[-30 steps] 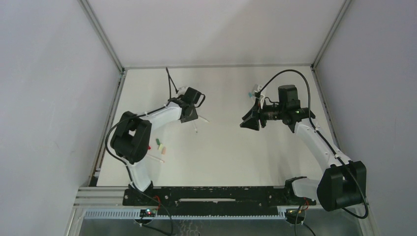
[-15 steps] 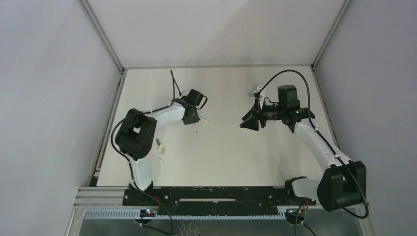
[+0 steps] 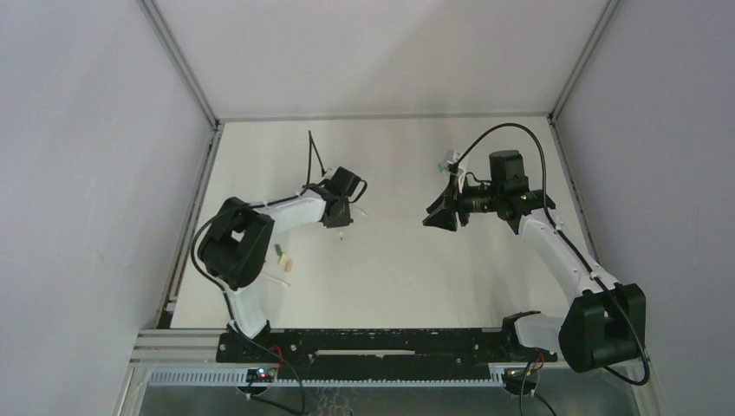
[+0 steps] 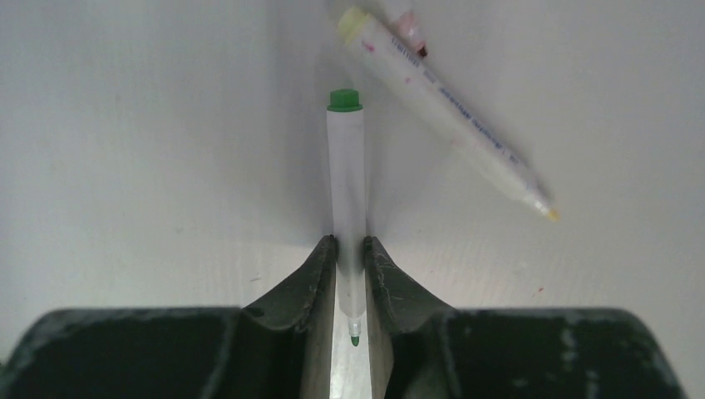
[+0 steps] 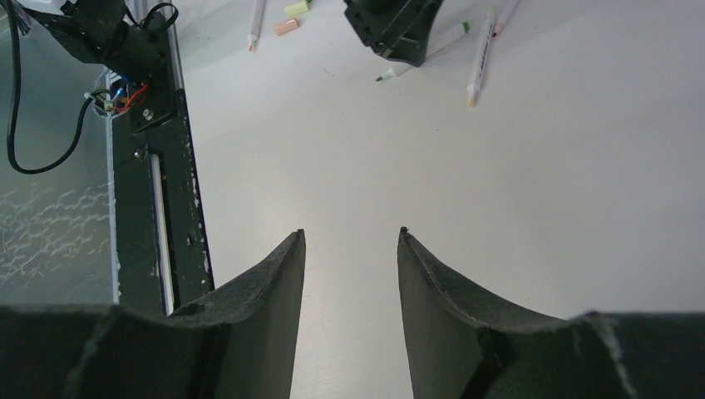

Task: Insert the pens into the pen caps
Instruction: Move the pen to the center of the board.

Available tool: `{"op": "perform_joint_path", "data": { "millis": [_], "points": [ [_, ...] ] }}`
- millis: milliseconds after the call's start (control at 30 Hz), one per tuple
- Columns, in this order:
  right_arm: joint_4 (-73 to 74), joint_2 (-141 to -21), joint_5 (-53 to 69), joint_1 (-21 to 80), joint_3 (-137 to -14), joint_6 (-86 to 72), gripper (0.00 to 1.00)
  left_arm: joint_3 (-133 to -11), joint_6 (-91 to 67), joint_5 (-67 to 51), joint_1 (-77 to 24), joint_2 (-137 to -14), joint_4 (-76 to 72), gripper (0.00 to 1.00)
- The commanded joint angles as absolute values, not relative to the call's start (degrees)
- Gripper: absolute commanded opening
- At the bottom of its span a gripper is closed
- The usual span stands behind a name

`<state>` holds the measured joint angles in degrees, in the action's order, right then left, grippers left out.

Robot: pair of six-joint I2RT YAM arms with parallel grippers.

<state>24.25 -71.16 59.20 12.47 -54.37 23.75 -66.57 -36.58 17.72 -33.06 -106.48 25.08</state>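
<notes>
My left gripper (image 4: 349,241) is down on the table, its jaws pressed against both sides of a white pen (image 4: 347,174). That pen has a green end and a green tip pointing back between the fingers. A yellow-tipped pen (image 4: 449,116) lies slanted just right of it, and a pink-marked pen (image 4: 407,21) shows at the top edge. From above, the left gripper (image 3: 341,213) sits left of centre. A yellow-green cap (image 3: 279,251) and a peach cap (image 3: 289,263) lie near its elbow. My right gripper (image 5: 351,233) hangs open and empty over bare table.
Another pen (image 3: 277,280) lies near the front left. A small teal piece (image 3: 444,164) sits beside the right arm (image 3: 555,243). The black base rail (image 5: 162,166) runs along the table's near edge. Grey walls enclose the table on three sides.
The left gripper shifted slightly toward the centre and its jaws came together on the green pen. The right arm has not moved.
</notes>
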Motion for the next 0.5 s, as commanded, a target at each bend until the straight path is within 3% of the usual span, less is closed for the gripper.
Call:
{"op": "perform_joint_path", "data": {
  "millis": [0,200,467],
  "points": [
    [23.8,-70.7,59.7,13.0,-55.6,24.8,0.51,-60.1,-33.4,17.4,-34.0,-102.6,25.3,0.21],
    [23.9,-70.7,59.6,12.8,-55.6,24.7,0.51,-52.4,-31.3,17.8,-36.8,-96.6,24.6,0.15],
    [23.9,-70.9,59.8,12.9,-55.5,24.8,0.51,-43.7,-31.6,15.6,-42.0,-88.2,24.0,0.16]
  ]
}}
